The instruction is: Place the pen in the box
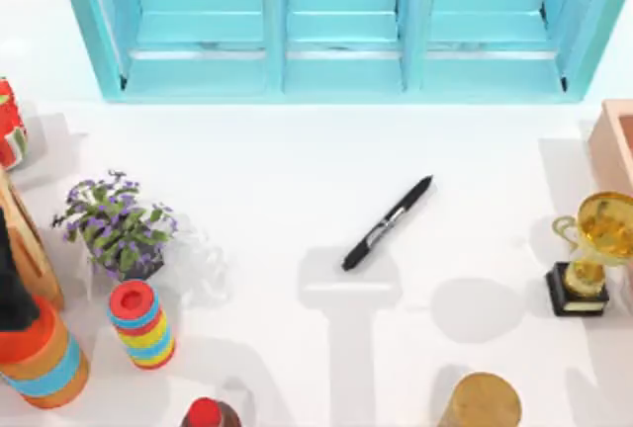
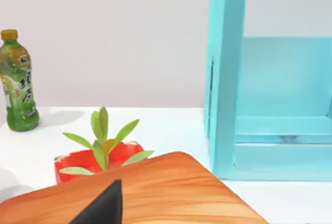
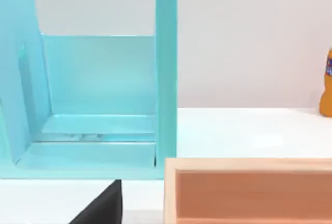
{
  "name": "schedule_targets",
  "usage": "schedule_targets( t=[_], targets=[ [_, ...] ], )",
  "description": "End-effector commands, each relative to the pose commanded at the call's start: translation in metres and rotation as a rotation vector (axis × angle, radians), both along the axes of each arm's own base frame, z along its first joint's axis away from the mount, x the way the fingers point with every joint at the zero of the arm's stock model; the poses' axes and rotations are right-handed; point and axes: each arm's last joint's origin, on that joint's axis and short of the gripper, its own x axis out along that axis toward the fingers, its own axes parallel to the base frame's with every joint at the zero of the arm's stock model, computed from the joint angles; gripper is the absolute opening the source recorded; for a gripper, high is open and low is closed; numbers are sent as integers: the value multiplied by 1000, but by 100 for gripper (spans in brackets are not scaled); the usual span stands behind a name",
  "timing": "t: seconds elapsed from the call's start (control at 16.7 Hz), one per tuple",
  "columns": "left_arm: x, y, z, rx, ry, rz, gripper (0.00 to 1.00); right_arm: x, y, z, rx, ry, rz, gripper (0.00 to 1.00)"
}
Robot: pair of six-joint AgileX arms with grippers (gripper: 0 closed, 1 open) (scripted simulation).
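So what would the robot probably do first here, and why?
Probably the right arm reaches in over the pen to grasp it. The pen lies untouched on the bare table near the middle, and the box sits at the table's right edge, so that side looks handier.

Your left gripper [image 2: 101, 206] shows one dark finger tip — no more. Your right gripper [image 3: 101, 206] likewise — a single dark tip.

From the robot's body, very little can be seen. In each wrist view, a flat, matte black wedge with a pointed tip rises from the lower edge: the left gripper [image 2: 104, 206] and the right gripper [image 3: 101, 206]. No markings, screws or cables can be made out on them.
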Motion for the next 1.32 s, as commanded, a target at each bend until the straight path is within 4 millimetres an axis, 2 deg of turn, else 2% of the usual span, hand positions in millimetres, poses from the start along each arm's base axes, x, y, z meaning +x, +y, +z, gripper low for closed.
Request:
schedule_targets(
  t=[0.18, 0.36, 0.54, 0.72, 0.9, 1.08, 1.2, 1.32],
  targets=[
    [0, 0, 0, 0, 0, 0, 100, 0, 0, 1, 5, 4, 2, 100],
    [0, 0, 0, 0, 0, 0, 100, 1, 2, 15, 51, 45, 23, 100],
    [0, 0, 0, 0, 0, 0, 100, 6, 7, 41, 138, 134, 58, 100],
    [0, 0, 0, 0, 0, 0, 100, 20, 15, 74, 249, 268, 91, 100],
    [0, 0, 0, 0, 0, 0, 100, 48, 29, 108, 369, 442, 104, 100],
    [0, 0, 0, 0, 0, 0, 100, 88, 51, 134, 481, 639, 84, 100],
    [0, 0, 0, 0, 0, 0, 100, 119, 71, 143, 543, 776, 49, 100],
    [0, 0, 0, 0, 0, 0, 100, 152, 95, 144, 593, 913, -4, 100]
  ],
)
